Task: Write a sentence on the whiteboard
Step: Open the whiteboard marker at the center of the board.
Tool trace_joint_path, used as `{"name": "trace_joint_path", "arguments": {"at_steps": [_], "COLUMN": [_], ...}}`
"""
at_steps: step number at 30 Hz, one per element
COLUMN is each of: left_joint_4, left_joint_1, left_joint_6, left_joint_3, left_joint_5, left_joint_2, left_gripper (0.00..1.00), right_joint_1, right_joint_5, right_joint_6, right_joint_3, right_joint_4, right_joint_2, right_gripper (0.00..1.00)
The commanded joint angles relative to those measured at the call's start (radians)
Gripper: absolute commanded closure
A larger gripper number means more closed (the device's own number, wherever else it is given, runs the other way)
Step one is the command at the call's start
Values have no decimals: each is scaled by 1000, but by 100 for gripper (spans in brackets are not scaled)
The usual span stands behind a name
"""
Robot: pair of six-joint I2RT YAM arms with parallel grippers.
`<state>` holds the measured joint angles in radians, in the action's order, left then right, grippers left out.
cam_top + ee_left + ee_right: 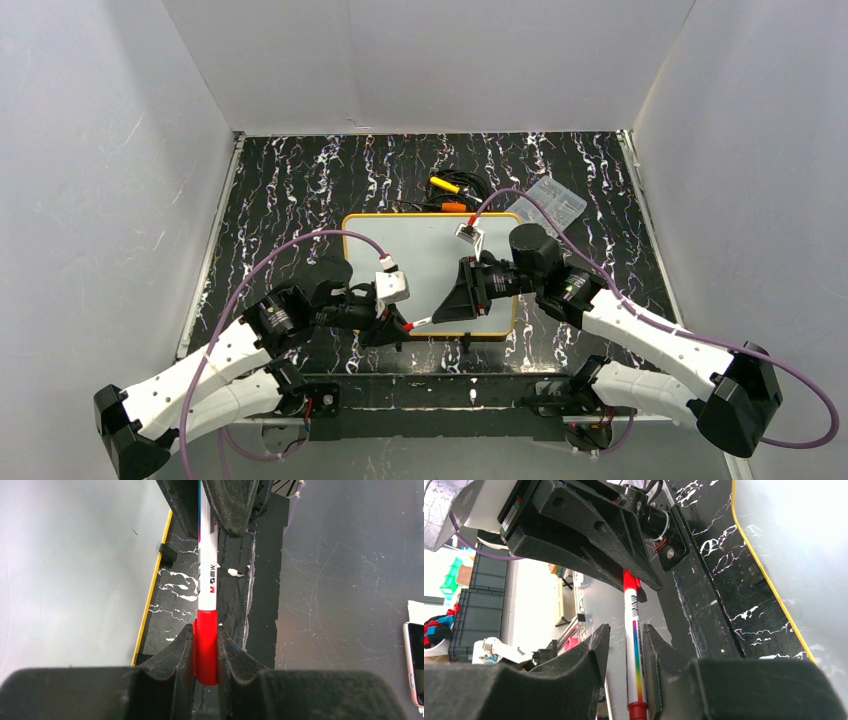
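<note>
The whiteboard (430,250) lies flat mid-table; its surface shows no red lettering, so the sentence is not in view. A white marker (425,322) with a red cap hangs over the board's near edge between both grippers. My left gripper (205,630) is shut on the red cap (206,650). My right gripper (626,630) straddles the marker's rainbow-striped body (633,655): one finger touches it and the other stands a small gap away, so it is open. The board also shows in the left wrist view (75,580) and the right wrist view (804,555).
A small clear plastic box (556,203) lies at the back right of the board. A yellow marker (447,187), an orange one (455,206) and black cables lie behind the board. White walls enclose the table on three sides.
</note>
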<state>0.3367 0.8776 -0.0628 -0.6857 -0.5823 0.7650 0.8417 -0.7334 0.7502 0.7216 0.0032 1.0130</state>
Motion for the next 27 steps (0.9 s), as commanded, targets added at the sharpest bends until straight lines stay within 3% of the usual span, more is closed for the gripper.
{"name": "trace_joint_path", "arguments": {"at_steps": [1, 12, 14, 17, 20, 27], "left_joint_4": [-8, -8, -8, -8, -8, 29], "left_joint_1": [-13, -20, -20, -22, -23, -39], "left_joint_6": [12, 12, 12, 11, 10, -31], "left_joint_3": [-28, -29, -29, -29, -28, -19], "left_joint_5": [-16, -27, -28, -25, -16, 76], "left_joint_2": [6, 14, 13, 11, 3, -57], "left_gripper": [100, 100, 100, 100, 100, 100], "right_joint_1": [15, 28, 28, 28, 28, -61], "right_joint_5": [-34, -21, -17, -11, 24, -19], "right_joint_6": [1, 17, 19, 22, 6, -219], "right_joint_3": [-5, -12, -17, -17, 1, 189], "right_joint_4": [51, 92, 97, 108, 104, -225], "right_joint_2": [-4, 1, 1, -5, -36, -111], "right_gripper": [63, 73, 78, 97, 99, 99]}}
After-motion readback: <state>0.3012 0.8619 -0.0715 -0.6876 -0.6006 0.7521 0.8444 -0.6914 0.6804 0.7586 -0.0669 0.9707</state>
